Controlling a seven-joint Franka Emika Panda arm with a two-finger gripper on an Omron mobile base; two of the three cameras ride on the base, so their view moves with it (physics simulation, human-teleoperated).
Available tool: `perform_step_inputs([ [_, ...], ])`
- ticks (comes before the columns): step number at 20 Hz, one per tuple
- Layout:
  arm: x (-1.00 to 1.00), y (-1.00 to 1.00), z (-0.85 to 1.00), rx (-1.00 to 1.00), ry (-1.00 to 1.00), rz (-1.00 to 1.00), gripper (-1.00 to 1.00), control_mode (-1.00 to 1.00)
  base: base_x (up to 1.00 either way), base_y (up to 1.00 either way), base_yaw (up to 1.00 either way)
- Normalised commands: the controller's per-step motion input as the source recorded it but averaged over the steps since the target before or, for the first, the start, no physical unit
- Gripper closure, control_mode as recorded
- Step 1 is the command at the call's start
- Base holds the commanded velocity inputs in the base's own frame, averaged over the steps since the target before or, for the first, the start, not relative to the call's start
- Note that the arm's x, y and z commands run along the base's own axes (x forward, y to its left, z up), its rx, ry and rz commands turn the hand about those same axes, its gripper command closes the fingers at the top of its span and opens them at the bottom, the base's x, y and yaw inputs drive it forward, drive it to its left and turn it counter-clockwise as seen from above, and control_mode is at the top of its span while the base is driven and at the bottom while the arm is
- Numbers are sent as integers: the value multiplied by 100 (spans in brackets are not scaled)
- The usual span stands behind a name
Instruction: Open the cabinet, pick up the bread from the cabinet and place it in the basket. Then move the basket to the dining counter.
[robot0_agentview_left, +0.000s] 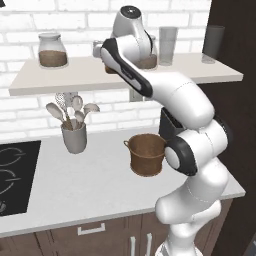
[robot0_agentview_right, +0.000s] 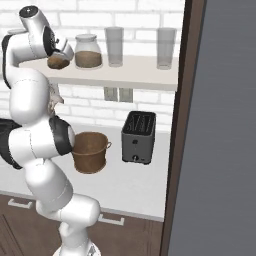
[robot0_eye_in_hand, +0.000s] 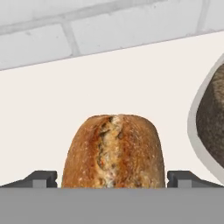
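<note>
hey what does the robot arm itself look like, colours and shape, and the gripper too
The arm is glossy white, built of thick rounded segments with dark grey to black bands and caps at the joints. One round cap near the top has a small pale centre. No cables show. The gripper has two small dark grey, blocky fingertips.

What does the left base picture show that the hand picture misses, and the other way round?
Left base view alone: the basket on the worktop, a cup of spoons, the black cooktop, two tall glasses on the shelf, and the arm reaching up to it.

Hand view alone: the bread's split crust up close, sitting between the two fingertips of the open hand, which are not closed on it.

Both: the pale shelf, the white brick wall behind it, and the jar beside the bread.
</note>
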Motion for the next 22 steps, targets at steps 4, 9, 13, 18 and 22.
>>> perform_step_inputs([
  [4, 10, -1, -1, 0, 4, 0, -100, -100, 0, 0, 0],
  [9, 0, 0, -29, 0, 5, 0, -100, -100, 0, 0, 0],
  [13, -2, 0, -41, 0, 3, 0, -100, -100, 0, 0, 0],
  [18, 0, 0, -19, 0, 0, 0, 100, -100, 0, 0, 0],
  [22, -61, -6, -9, 5, 0, 0, 100, -100, 0, 0, 0],
])
